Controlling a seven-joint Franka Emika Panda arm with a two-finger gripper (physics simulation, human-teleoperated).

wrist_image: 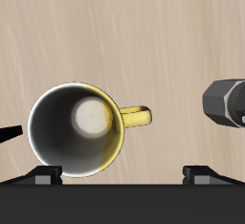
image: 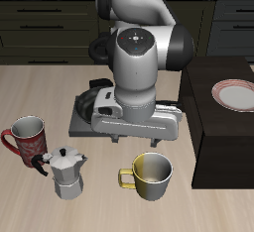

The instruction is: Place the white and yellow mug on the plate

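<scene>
The white and yellow mug [image: 149, 176] stands upright on the wooden table near its front edge, with its handle toward the moka pot. My gripper [image: 137, 137] hangs above the table just behind the mug, open and empty. In the wrist view the mug [wrist_image: 77, 127] is seen from above with its pale inside and yellow handle. It lies below one fingertip [wrist_image: 46, 175], off the gripper's [wrist_image: 124, 175] middle, and the jaws stand wide apart. The plate [image: 236, 95], white with a reddish-pink rim, lies on a dark raised block at the table's side.
A silver moka pot [image: 66, 172] stands beside the mug and also shows in the wrist view [wrist_image: 225, 103]. A red patterned mug [image: 30, 135] stands farther along. A black pan [image: 94, 99] lies partly hidden behind my arm. The dark block [image: 213, 137] has a tall front wall.
</scene>
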